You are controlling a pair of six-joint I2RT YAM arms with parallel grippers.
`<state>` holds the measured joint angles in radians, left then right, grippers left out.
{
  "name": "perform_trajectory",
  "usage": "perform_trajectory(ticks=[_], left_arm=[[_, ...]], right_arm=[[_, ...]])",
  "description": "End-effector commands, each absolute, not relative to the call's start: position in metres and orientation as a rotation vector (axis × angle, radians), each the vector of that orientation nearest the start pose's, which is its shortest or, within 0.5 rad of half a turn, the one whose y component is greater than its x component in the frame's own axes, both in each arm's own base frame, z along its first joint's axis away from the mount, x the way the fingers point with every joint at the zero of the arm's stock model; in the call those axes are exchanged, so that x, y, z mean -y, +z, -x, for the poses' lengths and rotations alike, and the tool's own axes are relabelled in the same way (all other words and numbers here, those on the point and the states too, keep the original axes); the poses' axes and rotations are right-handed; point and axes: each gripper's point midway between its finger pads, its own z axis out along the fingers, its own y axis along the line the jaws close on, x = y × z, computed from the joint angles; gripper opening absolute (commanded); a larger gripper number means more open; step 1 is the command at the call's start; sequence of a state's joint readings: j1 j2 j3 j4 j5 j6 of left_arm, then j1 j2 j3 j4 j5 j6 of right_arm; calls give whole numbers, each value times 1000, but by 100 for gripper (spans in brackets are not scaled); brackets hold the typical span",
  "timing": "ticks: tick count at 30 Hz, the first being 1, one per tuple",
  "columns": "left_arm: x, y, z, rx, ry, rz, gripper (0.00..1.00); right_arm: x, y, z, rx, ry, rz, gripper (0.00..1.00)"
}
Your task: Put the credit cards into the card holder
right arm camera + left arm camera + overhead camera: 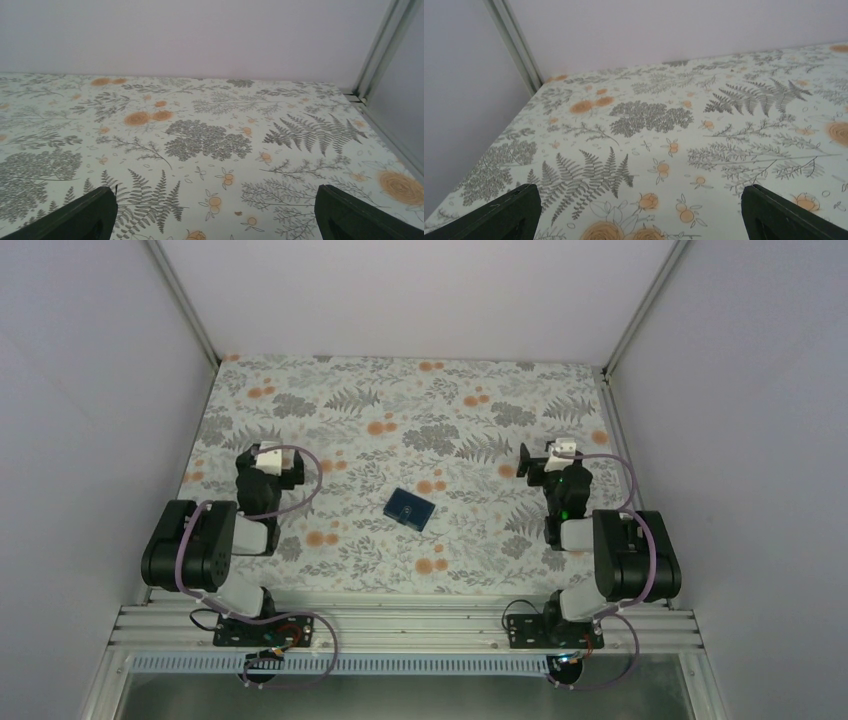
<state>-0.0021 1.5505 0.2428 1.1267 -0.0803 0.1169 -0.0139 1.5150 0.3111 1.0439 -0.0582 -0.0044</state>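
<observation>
Top external view: the card holder point(410, 508) lies flat on the worktop point(400, 400), roughly midway between the left and right edges and somewhat closer to the near edge than the far one. It is dark navy, looks folded shut, and sits at a slant to the worktop's edges. The 2 arms are folded on either side of it — the left claw point(268, 466) toward the left edge, the right claw point(550, 462) toward the right edge, both well apart from the card holder. In the left wrist view the 2 dark fingers point(504, 215) stand wide apart at the lower corners, with the fern-and-orange-flower print between them and the worktop's far left corner ahead. The right wrist view shows the same — fingers point(350, 212) spread wide, gripping nothing, facing the far right corner.
</observation>
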Motion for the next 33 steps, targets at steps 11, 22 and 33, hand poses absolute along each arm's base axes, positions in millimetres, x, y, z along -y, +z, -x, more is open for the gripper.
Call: perform_trajectory(ticks=[11,22,33], left_arm=[[-8,139,-382,-1644,117,-59,100],[-8,139,-382,-1642,118,-59,100],[-8,139,-382,-1643,118,-60,100]], right_arm=[[-10,146,-393,-1663,77,65,100],[-10,146,-393,-1664,78,66,100],[-10,145,-394,-1671,92,71,100]])
